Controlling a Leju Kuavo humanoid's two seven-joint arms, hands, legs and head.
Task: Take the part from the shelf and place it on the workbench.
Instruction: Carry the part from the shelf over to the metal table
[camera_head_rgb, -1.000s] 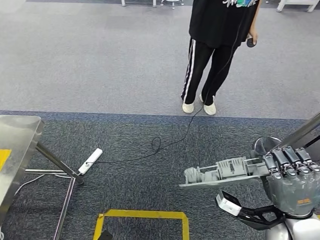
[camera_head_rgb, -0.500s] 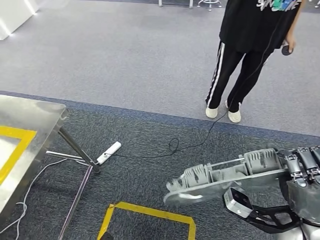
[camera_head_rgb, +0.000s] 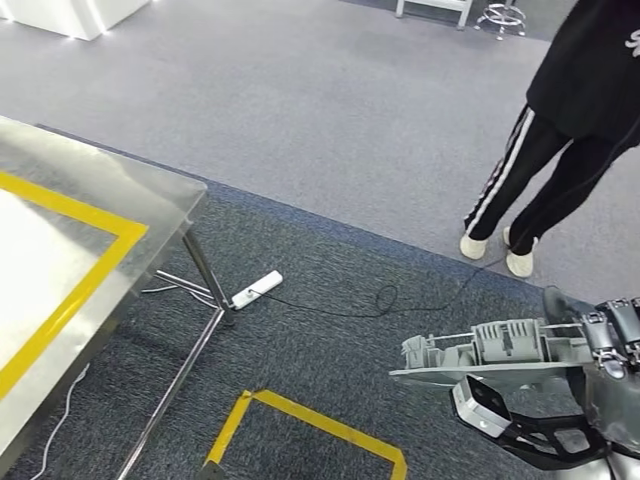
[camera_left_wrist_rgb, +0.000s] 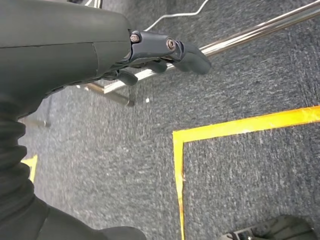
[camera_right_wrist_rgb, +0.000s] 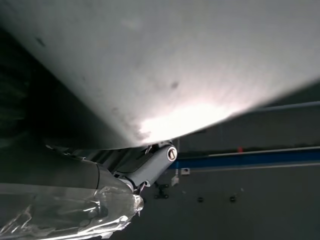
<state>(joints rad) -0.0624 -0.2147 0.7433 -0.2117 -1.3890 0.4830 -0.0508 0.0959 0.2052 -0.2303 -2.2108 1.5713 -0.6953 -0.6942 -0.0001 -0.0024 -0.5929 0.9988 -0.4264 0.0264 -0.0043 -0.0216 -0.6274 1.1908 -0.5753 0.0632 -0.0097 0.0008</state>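
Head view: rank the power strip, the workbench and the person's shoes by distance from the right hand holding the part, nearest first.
From the right hand:
1. Person's shoes, on the light carpet ahead.
2. Power strip, on the floor near the bench leg.
3. Workbench, far left.

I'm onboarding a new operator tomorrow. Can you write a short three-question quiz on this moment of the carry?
1. True or false: the grey part already lies on the workbench.
2. Which hand holds the part? A) left hand B) right hand
3. Fill in: the white power strip lies on the ____.

Key: 1 false, it is held above the carpet; 2 B; 3 carpet.
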